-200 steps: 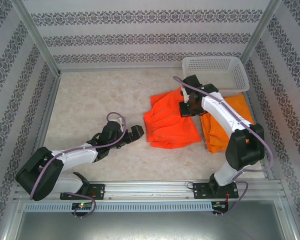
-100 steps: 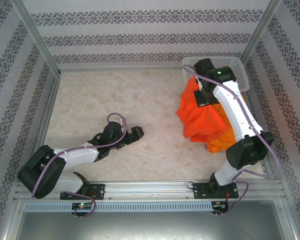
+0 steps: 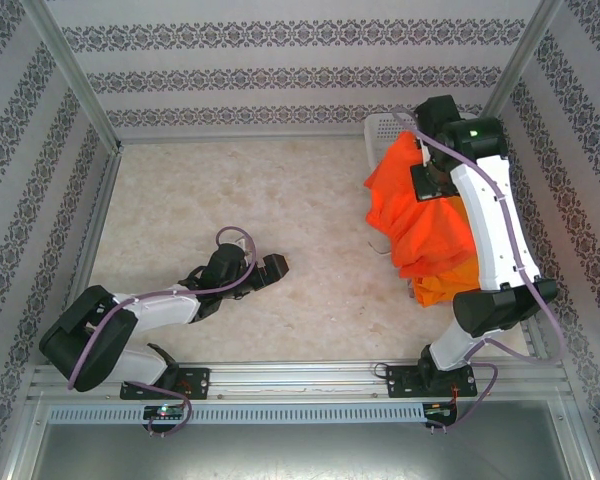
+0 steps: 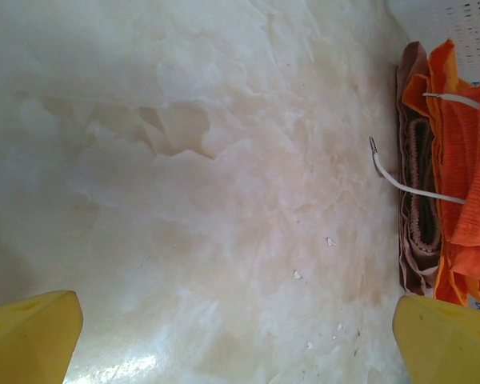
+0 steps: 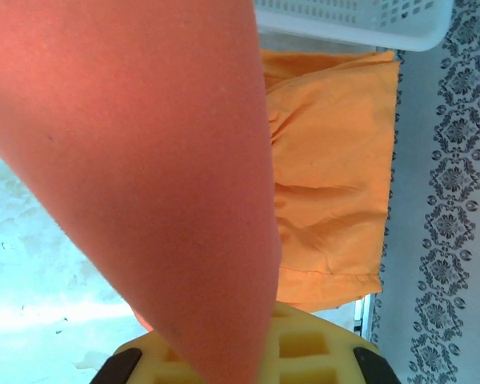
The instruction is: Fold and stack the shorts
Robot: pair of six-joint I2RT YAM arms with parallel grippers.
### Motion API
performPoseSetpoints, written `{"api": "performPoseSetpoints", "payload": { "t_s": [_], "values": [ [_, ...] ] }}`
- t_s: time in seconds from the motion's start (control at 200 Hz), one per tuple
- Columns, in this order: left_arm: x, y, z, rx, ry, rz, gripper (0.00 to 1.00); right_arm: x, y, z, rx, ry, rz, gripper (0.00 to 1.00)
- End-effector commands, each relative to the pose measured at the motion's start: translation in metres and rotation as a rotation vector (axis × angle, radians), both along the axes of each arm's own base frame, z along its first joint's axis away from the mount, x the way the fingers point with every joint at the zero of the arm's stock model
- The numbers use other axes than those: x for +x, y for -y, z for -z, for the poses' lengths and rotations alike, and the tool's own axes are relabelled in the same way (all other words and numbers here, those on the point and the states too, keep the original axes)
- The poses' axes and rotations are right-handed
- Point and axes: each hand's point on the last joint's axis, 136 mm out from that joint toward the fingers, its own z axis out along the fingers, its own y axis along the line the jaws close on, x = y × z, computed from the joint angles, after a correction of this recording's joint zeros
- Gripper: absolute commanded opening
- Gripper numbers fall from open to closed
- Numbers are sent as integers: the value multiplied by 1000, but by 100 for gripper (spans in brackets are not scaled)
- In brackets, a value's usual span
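Observation:
Bright orange shorts [image 3: 412, 215] hang in a loose bundle from my right gripper [image 3: 427, 185], which is raised in front of the basket and shut on their upper edge. In the right wrist view the held shorts [image 5: 144, 160] drape over the yellow fingers [image 5: 304, 352]. Under them lies a folded stack of orange shorts [image 3: 445, 285] [image 5: 328, 176]. In the left wrist view the stack's edge shows a dusty pink pair [image 4: 416, 200] beneath orange ones [image 4: 468, 160]. My left gripper [image 3: 275, 268] [image 4: 240, 344] rests low over bare table, open and holding nothing.
A white lattice basket [image 3: 390, 125] [image 5: 352, 20] stands at the back right, partly hidden by the right arm. A white drawstring [image 4: 408, 180] trails from the held shorts. Patterned walls and metal posts [image 3: 515, 60] enclose the marble tabletop [image 3: 200, 200].
My right gripper lifted the orange shorts off the table middle and carried them up and back-right, over the stack. The left arm stayed nearly still.

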Motion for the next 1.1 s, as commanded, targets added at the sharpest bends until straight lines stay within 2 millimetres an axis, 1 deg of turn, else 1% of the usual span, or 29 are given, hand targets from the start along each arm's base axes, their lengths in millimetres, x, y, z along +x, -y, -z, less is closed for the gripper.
{"api": "performPoseSetpoints", "payload": {
  "t_s": [0.0,0.125,0.215,0.295,0.41,0.555,0.724,0.854,0.979,1.044,1.079,1.094],
  "values": [
    [3,7,-6,-24,28,10,100,-13,19,-15,-17,27,58,0],
    [2,8,-4,-27,21,14,100,-15,45,-10,-59,7,105,0],
    [2,8,-2,-24,20,14,100,-11,57,-8,-75,8,110,0],
    [2,7,0,-20,16,14,100,-6,68,-5,-126,1,101,0],
    [2,10,2,-25,13,19,100,2,81,10,-190,-40,82,0],
    [3,13,6,-28,2,30,100,12,105,28,-278,-85,76,0],
    [3,15,13,-29,-16,38,100,21,133,34,-310,-85,143,0],
    [4,18,17,-33,-25,46,100,28,152,40,-332,-86,184,0],
    [6,20,18,-37,-26,49,100,37,162,57,-339,-123,208,0],
    [6,19,19,-37,-29,47,100,39,168,66,-351,-147,223,8],
    [5,19,19,-38,-30,48,100,39,172,71,-369,-162,233,19],
    [5,19,19,-38,-28,47,100,39,174,72,-380,-167,238,25]
  ]
}}
